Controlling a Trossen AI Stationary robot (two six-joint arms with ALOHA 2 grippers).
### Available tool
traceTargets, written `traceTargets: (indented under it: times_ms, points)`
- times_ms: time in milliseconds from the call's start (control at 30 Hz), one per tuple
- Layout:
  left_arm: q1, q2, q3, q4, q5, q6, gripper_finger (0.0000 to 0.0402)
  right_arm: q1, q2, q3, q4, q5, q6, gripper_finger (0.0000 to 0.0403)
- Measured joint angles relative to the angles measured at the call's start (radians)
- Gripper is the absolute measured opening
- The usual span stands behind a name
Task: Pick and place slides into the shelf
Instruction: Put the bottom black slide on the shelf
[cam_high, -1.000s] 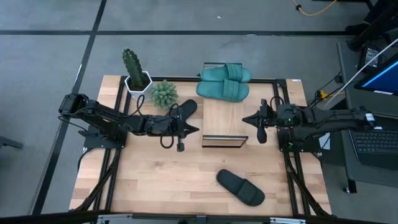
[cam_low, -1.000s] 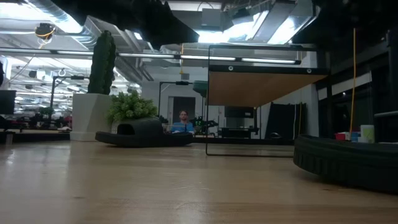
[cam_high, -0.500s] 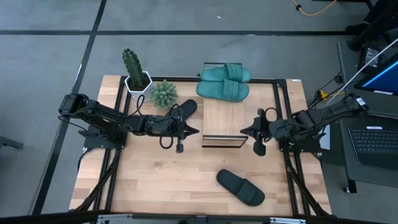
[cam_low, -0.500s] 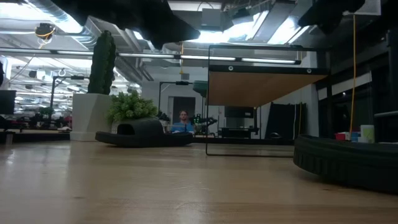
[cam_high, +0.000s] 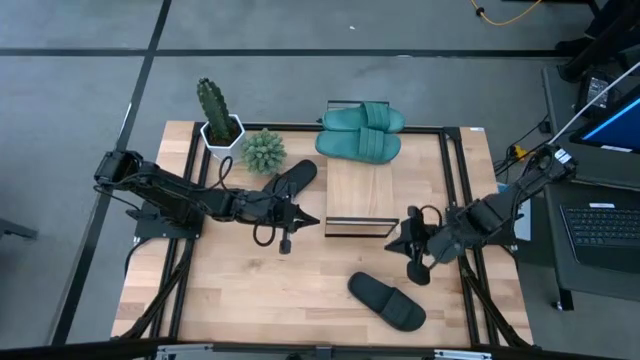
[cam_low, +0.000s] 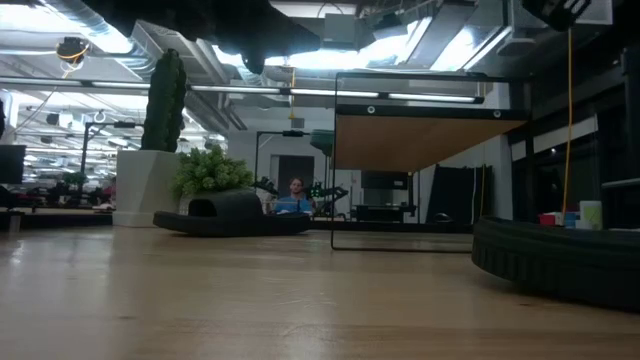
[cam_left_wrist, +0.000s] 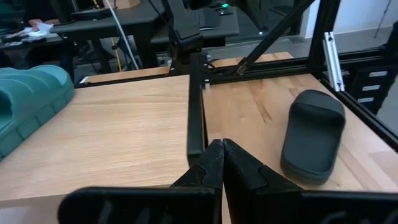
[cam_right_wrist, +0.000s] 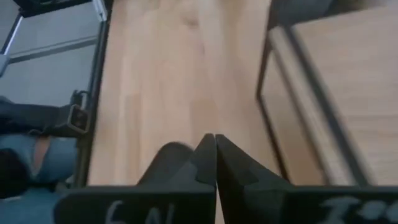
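Slides: two teal-green rubber slide sandals (cam_high: 361, 133) lie side by side on the far end of the low shelf with a light wood plank top and thin black metal frame (cam_high: 360, 195); one black rubber slide (cam_high: 291, 178) lies on the table just left of the shelf, beside the plants; the other black rubber slide (cam_high: 387, 301) lies well in front of the shelf's near edge.

Change: the right gripper (cam_high: 403, 240) has swung from beside the shelf's right edge down past its near right corner — toward the front black slide. The left gripper (cam_high: 313, 221) has edged forward to the shelf's near left corner.

Jaws: both pairs are pressed together, holding nothing; each wrist view shows the dark fingers meeting at the tips.

Meaning: two slides are shelved, two are not. Judging by its heading, the right arm seems to be starting its reach for the front black slide — it would need to open before it can take the strap.

Surface: a pale butcher-block tabletop (cam_high: 250, 300) with black rails along both sides; a tall green cactus in a white pot (cam_high: 216, 113) and a small bushy green plant (cam_high: 263, 151) stand off the shelf's far left.

Room: grey floor around the table, a laptop (cam_high: 605, 225) beyond the shelf's right; the low view shows a seated person (cam_low: 294, 196) far behind the shelf.
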Motion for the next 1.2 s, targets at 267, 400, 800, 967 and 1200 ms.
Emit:
traceTargets:
  times_ms: [267,400,800,967,1200]
  points:
    - [-0.029,0.0,0.0,0.0,0.0,0.006,0.0,0.095,0.089,0.023,-0.084,-0.041,0.269,0.0]
    - [-0.046,0.0,0.0,0.0,0.0,0.006,0.0,0.13,0.117,0.023,-0.176,-0.068,0.418,0.0]
    - [-0.08,0.0,0.001,0.0,0.0,0.005,0.0,0.144,0.15,0.023,-0.179,-0.287,0.802,0.002]
    - [-0.091,0.0,0.001,0.0,-0.001,0.005,0.0,0.163,0.154,0.021,-0.052,-0.325,0.864,0.0022]
    - [-0.097,0.0,0.001,0.0,-0.001,0.005,0.0,0.229,0.23,0.02,0.001,-0.325,0.968,0.0025]
